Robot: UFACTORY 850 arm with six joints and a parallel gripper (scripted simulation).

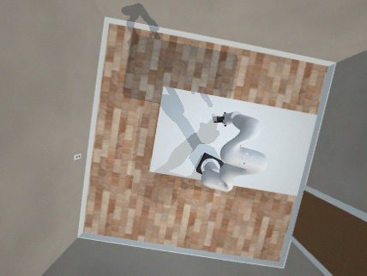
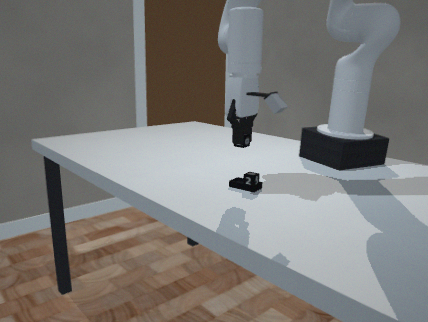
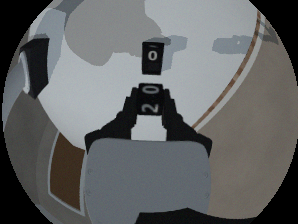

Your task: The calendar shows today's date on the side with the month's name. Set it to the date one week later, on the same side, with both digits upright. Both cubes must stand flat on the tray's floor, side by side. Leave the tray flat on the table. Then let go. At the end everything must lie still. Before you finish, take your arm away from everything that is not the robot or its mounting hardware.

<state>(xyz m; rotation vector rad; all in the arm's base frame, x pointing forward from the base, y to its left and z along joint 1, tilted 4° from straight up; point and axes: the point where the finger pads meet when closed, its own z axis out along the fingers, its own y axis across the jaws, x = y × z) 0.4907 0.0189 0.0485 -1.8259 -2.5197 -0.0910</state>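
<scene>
one cube lifted in the black gripper, the other left in the tray on the white table

the big white rectangular table (image 2: 150, 165) with dark legs carries the white six-joint arm (image 2: 357, 65) on its black square base block (image 2: 372, 155). well apart from the base, out on the table top, lies the small flat black calendar tray (image 2: 237, 184), flat on the surface, and in it stands one small black cube (image 2: 250, 179) with a white 2 facing the exterior camera; the tray's other place holds nothing. straight above it, well clear of the table, the black two-finger gripper (image 2: 242, 141) pinches the second small black cube (image 3: 149, 99) between its fingertips; the wrist view shows white digits 0 and 2 on its faces.
</scene>
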